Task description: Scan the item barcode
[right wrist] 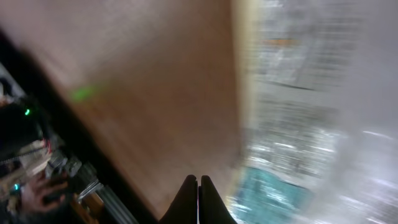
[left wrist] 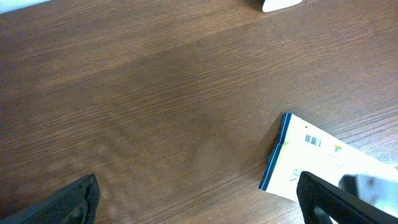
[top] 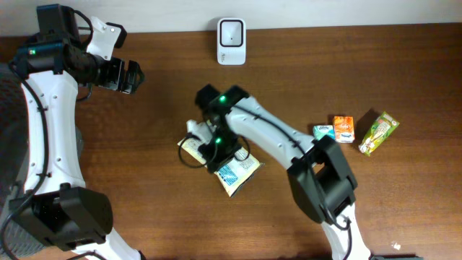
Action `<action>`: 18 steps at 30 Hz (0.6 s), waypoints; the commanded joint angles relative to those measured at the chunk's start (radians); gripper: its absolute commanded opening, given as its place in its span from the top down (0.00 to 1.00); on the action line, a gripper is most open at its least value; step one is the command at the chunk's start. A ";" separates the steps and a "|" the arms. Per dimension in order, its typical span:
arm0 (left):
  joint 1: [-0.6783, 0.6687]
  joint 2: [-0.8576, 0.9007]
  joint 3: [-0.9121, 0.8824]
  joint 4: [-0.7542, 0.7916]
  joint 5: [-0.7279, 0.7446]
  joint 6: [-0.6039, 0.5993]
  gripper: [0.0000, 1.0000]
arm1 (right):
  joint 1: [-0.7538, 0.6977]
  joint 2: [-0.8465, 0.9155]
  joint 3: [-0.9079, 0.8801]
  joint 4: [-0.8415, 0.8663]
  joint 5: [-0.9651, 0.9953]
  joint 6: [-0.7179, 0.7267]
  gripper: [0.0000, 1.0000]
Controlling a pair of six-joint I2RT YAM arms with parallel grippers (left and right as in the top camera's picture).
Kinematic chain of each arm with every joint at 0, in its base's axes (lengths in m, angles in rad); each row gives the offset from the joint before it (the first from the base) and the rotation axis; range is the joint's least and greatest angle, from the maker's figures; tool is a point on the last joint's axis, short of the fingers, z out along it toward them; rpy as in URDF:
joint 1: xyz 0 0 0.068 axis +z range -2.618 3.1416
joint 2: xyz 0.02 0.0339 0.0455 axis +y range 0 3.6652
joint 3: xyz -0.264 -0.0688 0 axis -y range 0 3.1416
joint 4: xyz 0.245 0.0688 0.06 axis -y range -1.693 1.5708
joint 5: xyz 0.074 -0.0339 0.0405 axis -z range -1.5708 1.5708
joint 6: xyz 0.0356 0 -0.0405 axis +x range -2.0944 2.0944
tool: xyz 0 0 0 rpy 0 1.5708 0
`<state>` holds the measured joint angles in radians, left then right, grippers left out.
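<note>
The item is a flat white, yellow and blue packet (top: 234, 172) lying mid-table. In the left wrist view the packet (left wrist: 323, 155) shows a small barcode (left wrist: 313, 140) on its white face and a blue edge. The white scanner (top: 231, 41) stands at the table's back edge. My right gripper (top: 215, 153) hangs over the packet's left part. In its own blurred view the right gripper (right wrist: 198, 185) is shut, fingertips touching with nothing seen between them, and the packet (right wrist: 292, 124) lies just to the right. My left gripper (top: 133, 76) is at the back left, open and empty (left wrist: 199, 211).
Three small items lie at the right: a teal packet (top: 325, 132), an orange box (top: 343, 128) and a green-yellow packet (top: 379, 133). A corner of the scanner (left wrist: 280, 5) shows at the top of the left wrist view. The right arm's links (top: 281, 137) cross the table's middle.
</note>
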<state>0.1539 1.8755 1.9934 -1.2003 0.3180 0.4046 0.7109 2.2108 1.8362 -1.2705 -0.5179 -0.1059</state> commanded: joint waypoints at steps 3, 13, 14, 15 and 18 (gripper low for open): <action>0.002 -0.008 0.008 0.002 0.008 0.016 0.01 | 0.068 0.008 -0.096 0.021 0.211 0.150 0.96; 0.002 -0.008 0.008 0.002 0.008 0.016 0.01 | -0.107 -0.002 -0.046 0.052 0.392 0.210 0.96; 0.002 -0.008 0.008 0.002 0.008 0.016 0.01 | -0.109 -0.019 -0.011 0.048 0.339 0.207 0.96; 0.002 -0.008 0.008 0.002 0.008 0.016 0.01 | -0.110 -0.045 0.019 0.048 0.318 0.208 0.96; 0.002 -0.008 0.008 0.002 0.008 0.016 0.01 | -0.173 -0.135 0.072 0.040 0.264 0.219 0.96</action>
<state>0.1539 1.8755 1.9934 -1.1999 0.3180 0.4046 0.5911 2.1788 1.8706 -1.2247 -0.1879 0.1200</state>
